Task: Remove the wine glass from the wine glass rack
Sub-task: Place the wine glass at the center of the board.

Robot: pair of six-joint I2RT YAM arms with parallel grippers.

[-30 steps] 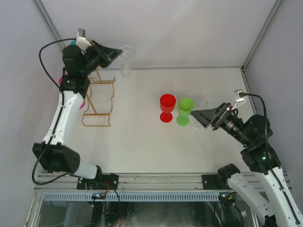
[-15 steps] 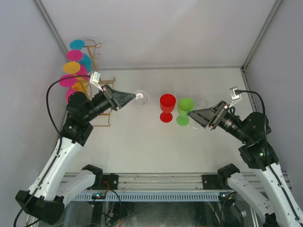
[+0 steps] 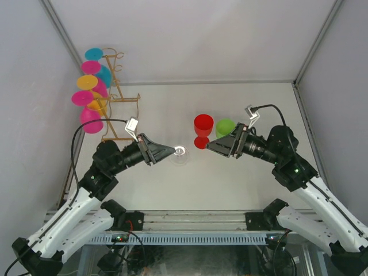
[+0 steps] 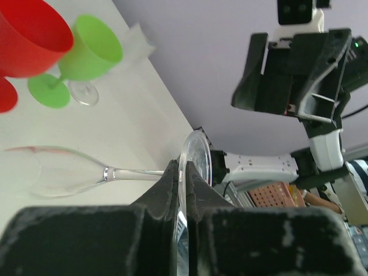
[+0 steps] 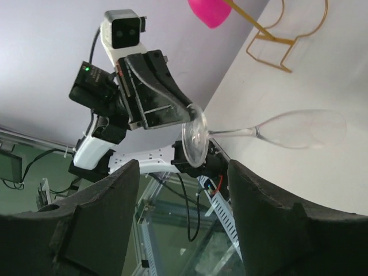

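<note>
Clear wine glass, long thin stem, round flat foot, is off the gold wire wine glass rack. It's mid-table on the near side, well apart from the rack at far left. Left gripper has it: fingers pinched together on the edge of the foot disc, glass hanging upside down, bowl pointing down toward the table. Can't tell whether the bowl touches the table.

Handling: looks light, stiff and thin-walled, so prob. fragile; smooth surface, so slippery. An edge pinch on the foot seems a weak hold w/ the whole bowl hanging down below, so it could pivot or slip. Better spot for a 2nd hold: the stem, mid-length or just above the bowl. Avoid squeezing the bowl wall.

Pose: left arm reaches from near left, forearm low, wrist aimed right. Right arm reaches from near right, elbow bent, wrist aimed left, so the 2 grippers face each other w/ a gap btw them. Right gripper's fingers stand apart w/ nothing btw them; the glass is ahead of them, not inside.

Others: red plastic goblet and green plastic goblet stand upright on the table, just on the far side of the right gripper. Coloured glasses (pink, yellow, cyan) hang on the rack.
</note>
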